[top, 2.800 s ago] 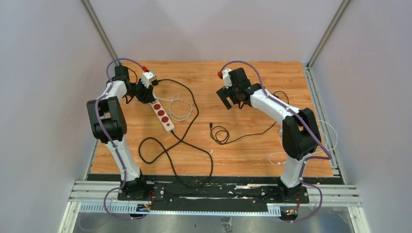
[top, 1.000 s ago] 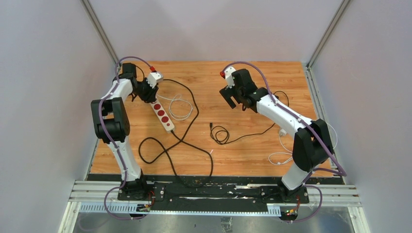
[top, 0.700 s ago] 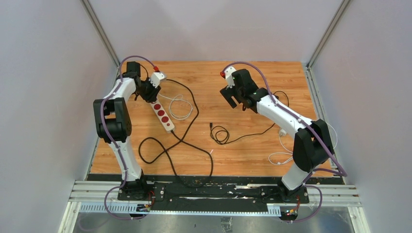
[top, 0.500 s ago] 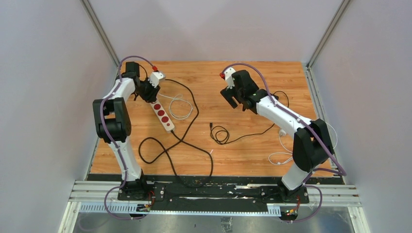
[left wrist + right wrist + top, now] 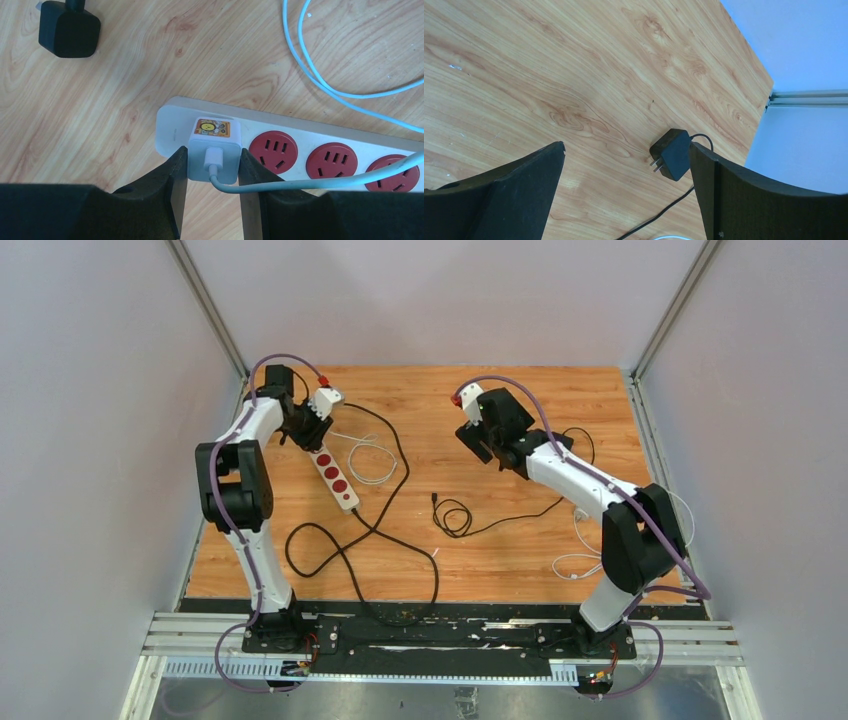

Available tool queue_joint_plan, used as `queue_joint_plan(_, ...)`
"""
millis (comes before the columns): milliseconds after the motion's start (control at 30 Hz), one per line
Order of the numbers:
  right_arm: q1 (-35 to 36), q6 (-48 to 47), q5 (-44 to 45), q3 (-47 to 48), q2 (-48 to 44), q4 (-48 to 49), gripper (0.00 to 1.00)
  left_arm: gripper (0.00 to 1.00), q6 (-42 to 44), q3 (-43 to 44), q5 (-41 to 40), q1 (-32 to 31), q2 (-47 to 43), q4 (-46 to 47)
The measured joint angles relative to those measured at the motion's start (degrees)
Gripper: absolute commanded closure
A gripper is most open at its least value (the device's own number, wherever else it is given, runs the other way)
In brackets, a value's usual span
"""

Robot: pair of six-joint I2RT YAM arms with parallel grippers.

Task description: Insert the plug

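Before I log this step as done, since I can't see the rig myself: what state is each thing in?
Left gripper, shut on the plug.
Plug, upright on the strip's end socket, cable attached; depth unclear.
Strip, lying flat, three red sockets free.
Right gripper, open, empty.
Black adapter, lying unplugged, prongs bare.

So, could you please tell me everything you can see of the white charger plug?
The white charger plug is a glossy plastic cube with an orange-and-yellow sticker on top and a pale cable leaving its near face. It stands on the end of the white power strip, beside its red sockets, clamped between the left tool's black fingers.
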Motion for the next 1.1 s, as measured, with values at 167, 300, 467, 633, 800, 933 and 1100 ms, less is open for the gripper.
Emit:
queue_joint_plan(167, 0.0, -1.36, 0.79, -3.21, -0.57, 2.51, 0.0, 1.0, -1.36, 0.55, -4.61, -1.6, 0.2, -0.59)
queue_joint_plan(300, 0.0, -2.21, 1.42, -4.28, -0.85, 4.02, 0.0, 1.0, -2.34, 1.11, -7.37, -2.56, 0.46, -1.14)
queue_joint_plan(467, 0.0, -2.62, 1.46, -5.11, -1.73, 5.75, 0.0, 0.99, -2.29, 1.51, -7.89, -2.56, 0.7, -1.49)
queue_joint_plan(633, 0.0, -2.64, 1.51, -5.2, -3.28, 6.19, 0.0, 0.85, -1.88, 2.62, -7.5, -2.56, 1.29, -2.67)
queue_joint_plan(800, 0.0, -2.67, 1.92, -5.2, -4.5, 5.86, 0.0, 0.76, -1.25, 2.86, -6.27, -2.49, 1.42, -2.99)
queue_joint_plan(933, 0.0, -2.8, 2.78, -5.2, -5.73, 5.4, 0.0, 0.68, -1.09, 3.19, -5.7, -2.43, 1.51, -3.34)
queue_joint_plan(1100, 0.0, -2.8, 2.97, -5.2, -7.1, 5.38, 0.0, 0.57, -0.44, 3.23, -4.52, -2.05, 1.49, -3.5)
